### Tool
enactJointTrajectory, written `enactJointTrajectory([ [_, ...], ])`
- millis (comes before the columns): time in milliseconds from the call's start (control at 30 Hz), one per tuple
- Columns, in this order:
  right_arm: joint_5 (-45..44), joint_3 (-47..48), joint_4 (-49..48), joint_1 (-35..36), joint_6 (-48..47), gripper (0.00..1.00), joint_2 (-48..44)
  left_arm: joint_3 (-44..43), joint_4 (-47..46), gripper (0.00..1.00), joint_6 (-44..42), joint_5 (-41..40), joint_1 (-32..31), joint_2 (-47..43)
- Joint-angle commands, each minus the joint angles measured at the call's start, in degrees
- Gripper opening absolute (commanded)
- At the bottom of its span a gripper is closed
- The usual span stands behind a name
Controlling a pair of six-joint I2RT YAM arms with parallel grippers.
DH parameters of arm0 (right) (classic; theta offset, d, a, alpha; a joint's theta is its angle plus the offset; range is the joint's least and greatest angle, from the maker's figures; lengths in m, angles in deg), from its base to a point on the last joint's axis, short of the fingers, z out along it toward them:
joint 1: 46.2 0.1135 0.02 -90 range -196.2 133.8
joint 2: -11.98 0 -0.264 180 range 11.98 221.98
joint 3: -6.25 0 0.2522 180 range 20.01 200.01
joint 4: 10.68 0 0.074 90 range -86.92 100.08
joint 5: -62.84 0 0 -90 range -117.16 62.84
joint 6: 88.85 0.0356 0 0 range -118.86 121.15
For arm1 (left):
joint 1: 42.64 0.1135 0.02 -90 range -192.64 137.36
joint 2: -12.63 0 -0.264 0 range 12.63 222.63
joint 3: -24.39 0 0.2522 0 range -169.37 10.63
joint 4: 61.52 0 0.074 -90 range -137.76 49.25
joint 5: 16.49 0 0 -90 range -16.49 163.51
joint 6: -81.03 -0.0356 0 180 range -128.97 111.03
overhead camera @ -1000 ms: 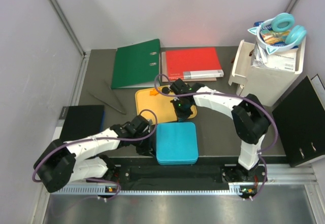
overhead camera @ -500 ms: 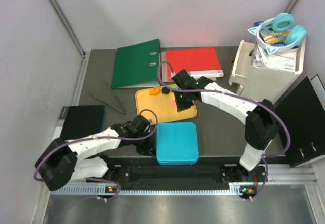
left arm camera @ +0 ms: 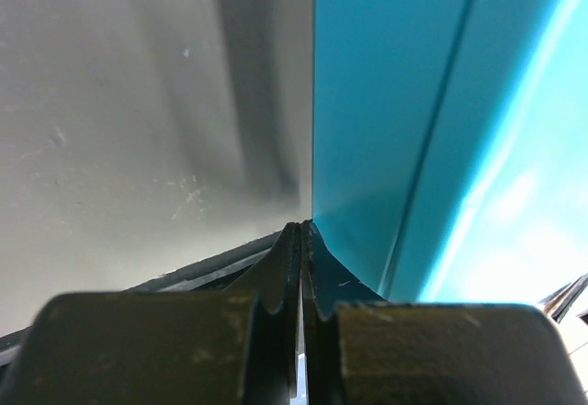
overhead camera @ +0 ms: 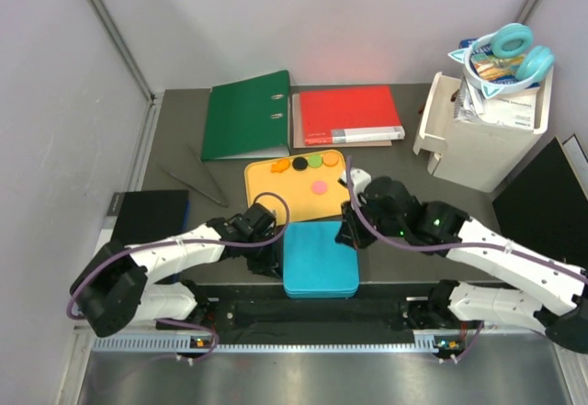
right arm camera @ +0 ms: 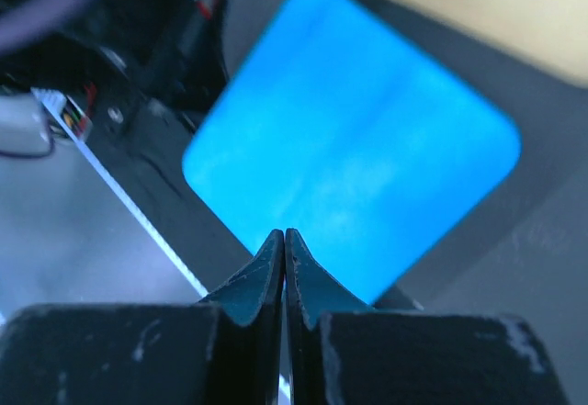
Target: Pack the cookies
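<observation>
Several cookies lie on a yellow board [overhead camera: 276, 194]: an orange one [overhead camera: 276, 167], a black one [overhead camera: 299, 163], a green one [overhead camera: 315, 161], another orange one [overhead camera: 331, 159] and a pink one [overhead camera: 319, 185]. A closed teal box [overhead camera: 320, 258] sits in front of the board. My left gripper [overhead camera: 273, 263] is shut and empty, pressed against the box's left side; its wrist view shows the fingertips [left arm camera: 303, 230] against the teal wall [left arm camera: 413, 102]. My right gripper [overhead camera: 347, 230] is shut and empty above the box's far right corner; the right wrist view looks down on the lid [right arm camera: 358, 157] past the gripper [right arm camera: 284, 235].
A green binder [overhead camera: 246, 114] and a red book [overhead camera: 347, 114] lie at the back. A white rack [overhead camera: 482, 139] with teal headphones [overhead camera: 514, 47] stands at the back right. A black binder [overhead camera: 542, 221] is at the right. A black pad [overhead camera: 147, 221] and grey strips [overhead camera: 207, 183] are at the left.
My right arm has pulled back from over the yellow board to the teal box's far right corner, uncovering the cookies. My left gripper stays at the box's left side.
</observation>
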Motion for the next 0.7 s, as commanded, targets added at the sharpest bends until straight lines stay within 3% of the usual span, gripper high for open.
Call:
enactJointTrajectory([
  [0, 3.2, -12.2, -6.0, 1.0, 7.4, 0.00, -6.6, -2.4, 0.7, 0.01, -1.0, -1.2, 0.2, 1.8],
  [267, 6.4, -19.1, -16.5, 1.0, 13.0, 0.00, -6.2, -3.6, 1.4, 0.01, -1.9, -1.5, 0.2, 4.0],
  [667, 11.8, -27.1, -20.8, 1.0, 16.2, 0.00, 4.8, -3.6, 2.7, 0.01, -2.2, -2.1, 0.3, 2.9],
])
